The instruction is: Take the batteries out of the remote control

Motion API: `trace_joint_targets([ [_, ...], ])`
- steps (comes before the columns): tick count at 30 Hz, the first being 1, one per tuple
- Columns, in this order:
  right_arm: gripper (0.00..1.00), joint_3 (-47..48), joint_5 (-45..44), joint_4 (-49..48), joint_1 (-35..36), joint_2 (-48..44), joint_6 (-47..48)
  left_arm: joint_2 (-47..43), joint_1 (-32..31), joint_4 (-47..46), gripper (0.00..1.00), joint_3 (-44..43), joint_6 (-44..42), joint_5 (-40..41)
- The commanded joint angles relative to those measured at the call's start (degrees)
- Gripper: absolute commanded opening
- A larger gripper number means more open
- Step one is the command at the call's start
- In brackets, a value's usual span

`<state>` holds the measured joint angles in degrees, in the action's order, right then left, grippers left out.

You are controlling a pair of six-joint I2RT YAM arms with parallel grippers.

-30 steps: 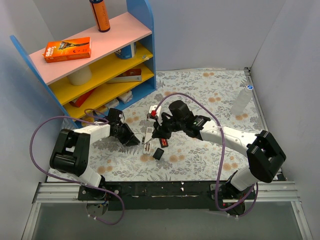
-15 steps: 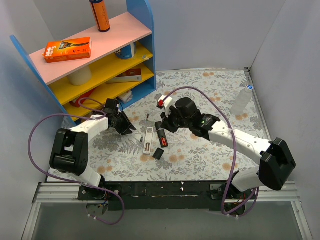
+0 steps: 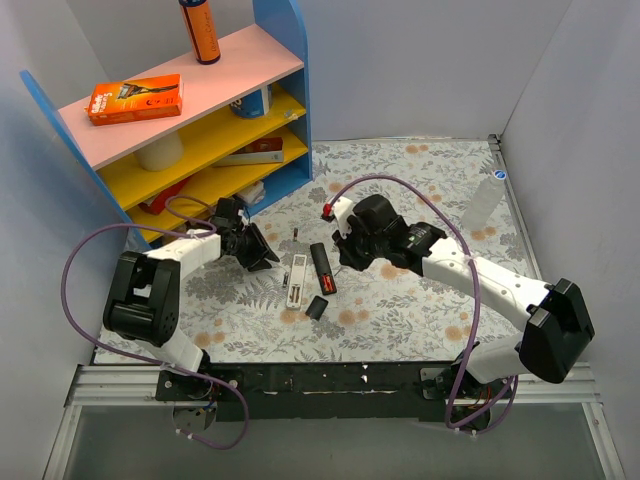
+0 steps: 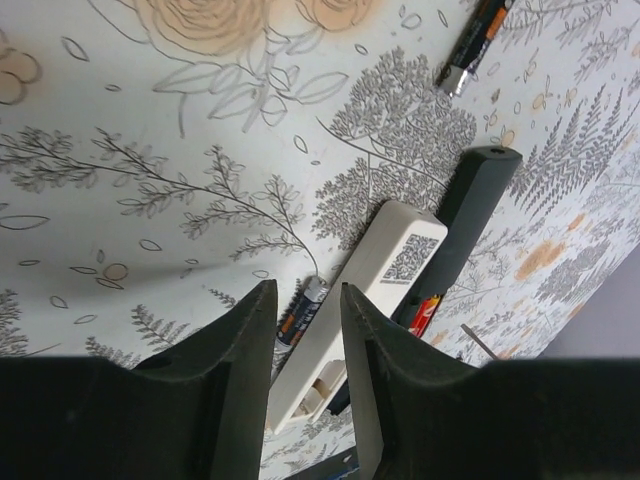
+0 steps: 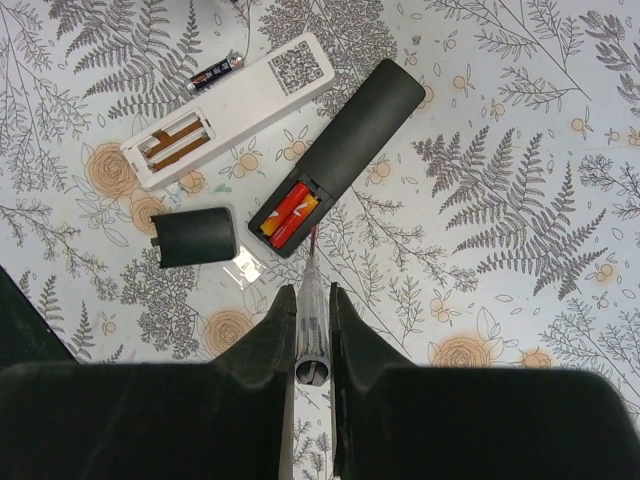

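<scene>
We see plain grey walls [image 3: 420, 60] around a floral-patterned counter [image 3: 400, 180], with a blue shelf unit [image 3: 282, 25] at ten o'clock.

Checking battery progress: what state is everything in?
White plastic remote: compartment open, empty.
Black slim remote: compartment open, two red batteries inside.
Square black cover: off, lying loose.
Dark slim battery: out, beside white remote.
Left gripper: open, empty.
Right gripper: shut on thin clear tool.
</scene>
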<state>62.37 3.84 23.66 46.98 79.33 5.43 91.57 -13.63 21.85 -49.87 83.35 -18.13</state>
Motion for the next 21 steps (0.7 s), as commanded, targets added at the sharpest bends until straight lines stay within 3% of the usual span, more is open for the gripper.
trace_joint_targets([
  [1,0.01,4.42,2.05,2.09,-0.05,0.12,-0.33,-3.15,-2.8,-1.1,0.32,-1.63,-0.12,-0.86],
  [9,0.01,4.87,3.63,1.04,-0.05,-0.05,-2.71,-3.33,-11.06,-2.42,0.31,-5.33,5.41,-0.24],
  [21,0.01,0.92,7.33,-2.12,0.04,0.56,5.19,2.99,-17.22,-5.67,0.26,-7.96,11.39,-1.82],
])
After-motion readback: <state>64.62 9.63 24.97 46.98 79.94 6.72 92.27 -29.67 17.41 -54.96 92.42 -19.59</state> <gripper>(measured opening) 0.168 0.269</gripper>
